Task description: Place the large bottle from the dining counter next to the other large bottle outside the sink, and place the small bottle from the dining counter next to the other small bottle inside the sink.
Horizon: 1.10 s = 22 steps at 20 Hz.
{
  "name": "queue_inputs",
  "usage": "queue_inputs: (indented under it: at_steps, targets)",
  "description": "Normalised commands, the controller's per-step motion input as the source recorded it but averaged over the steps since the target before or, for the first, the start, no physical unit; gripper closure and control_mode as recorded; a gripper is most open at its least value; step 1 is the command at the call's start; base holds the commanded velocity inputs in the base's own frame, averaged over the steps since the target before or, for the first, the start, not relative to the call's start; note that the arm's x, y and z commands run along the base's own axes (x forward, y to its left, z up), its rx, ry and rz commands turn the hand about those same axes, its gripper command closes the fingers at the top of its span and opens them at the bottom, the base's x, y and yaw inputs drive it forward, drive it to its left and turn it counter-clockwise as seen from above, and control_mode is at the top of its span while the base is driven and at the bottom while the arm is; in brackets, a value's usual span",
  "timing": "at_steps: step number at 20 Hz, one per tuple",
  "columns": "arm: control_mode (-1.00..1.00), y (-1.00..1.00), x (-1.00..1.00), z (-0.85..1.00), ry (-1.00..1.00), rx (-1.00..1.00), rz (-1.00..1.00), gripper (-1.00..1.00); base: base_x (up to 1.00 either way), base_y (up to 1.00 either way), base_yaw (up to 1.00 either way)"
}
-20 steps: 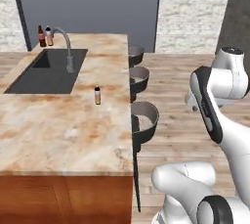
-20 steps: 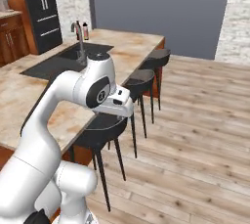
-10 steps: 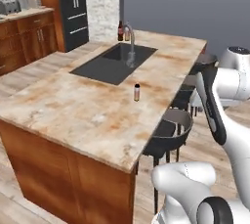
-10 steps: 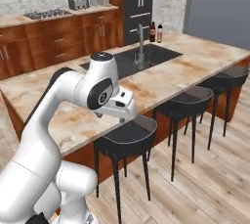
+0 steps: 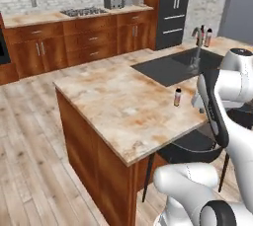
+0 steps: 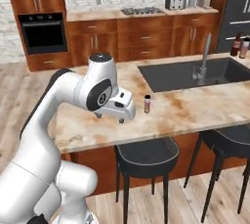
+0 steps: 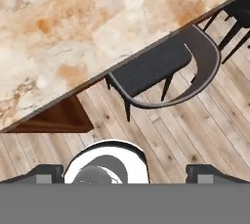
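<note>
Marbled beige-and-orange stone is stretching across the dining counter (image 5: 118,106), and over on its left half the surface is lying bare. Moving rightward in the left base view, the small bottle (image 5: 177,97) is standing upright on the counter near the front edge, pale pink under a dark cap, well apart from everything else. Behind it and further right, the sink (image 5: 170,67) is sitting dark grey in the stone, its curved faucet (image 5: 197,47) rising at the near rim. Just beyond the faucet, the large bottle (image 5: 202,33) and the other large bottle (image 5: 208,37) are standing side by side on the counter outside the basin.

From the right base view, the white arm is reaching out toward the counter's front edge, and the gripper (image 6: 121,114) is hanging just left of the small bottle without touching it. Its jaws are standing wide apart, holding nothing. Below the counter edge a black stool (image 6: 146,155) is waiting, and the hand view is looking down onto that same stool seat (image 7: 151,69) beside the stone edge.
</note>
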Motion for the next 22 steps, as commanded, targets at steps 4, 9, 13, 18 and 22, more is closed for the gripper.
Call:
queue_inputs:
  at_steps: [4, 9, 13, 18, 22]
  targets:
    - [1.00, 0.00, 0.00, 0.00, 0.00, 0.00, 0.00, -1.00, 0.00, -0.63, 0.69]
    - [1.00, 0.00, 0.00, 0.00, 0.00, 0.00, 0.00, -1.00, 0.00, -0.71, 0.64]
    - [1.00, 0.00, 0.00, 0.00, 0.00, 0.00, 0.00, -1.00, 0.00, -0.95, 0.50]
    - [1.00, 0.00, 0.00, 0.00, 0.00, 0.00, 0.00, -1.00, 0.00, -0.88, 0.18]
    - [1.00, 0.00, 0.00, 0.00, 0.00, 0.00, 0.00, -1.00, 0.19, -0.44, -0.03]
